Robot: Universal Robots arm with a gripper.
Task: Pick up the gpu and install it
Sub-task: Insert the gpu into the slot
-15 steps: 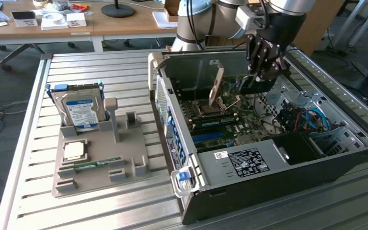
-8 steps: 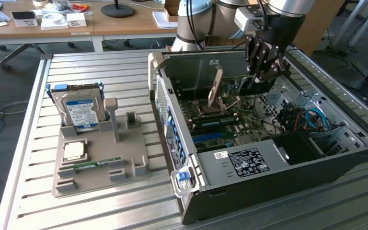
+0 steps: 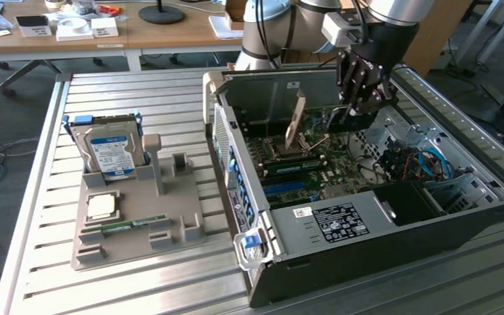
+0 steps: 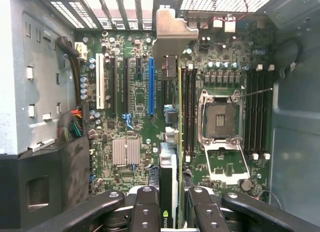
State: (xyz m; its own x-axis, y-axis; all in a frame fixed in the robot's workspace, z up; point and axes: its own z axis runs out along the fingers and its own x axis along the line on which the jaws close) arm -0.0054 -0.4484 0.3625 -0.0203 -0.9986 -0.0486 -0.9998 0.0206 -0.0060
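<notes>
One gpu [image 3: 303, 111] stands on edge inside the open computer case [image 3: 348, 223], upper middle of the exterior frame. My gripper [image 3: 359, 108] has it clamped above the motherboard [image 3: 296, 164].

From the wrist, the fingers [image 4: 145, 207] are shut on the gpu's near end. Its silvery bracket [image 4: 172, 27] sits by the rear vents [image 4: 115, 7], and its board runs just beside the blue slot [image 4: 151, 87]. I judge it not yet seated. This is mid-install: seating calls for the gpu's edge square over its slot.
</notes>
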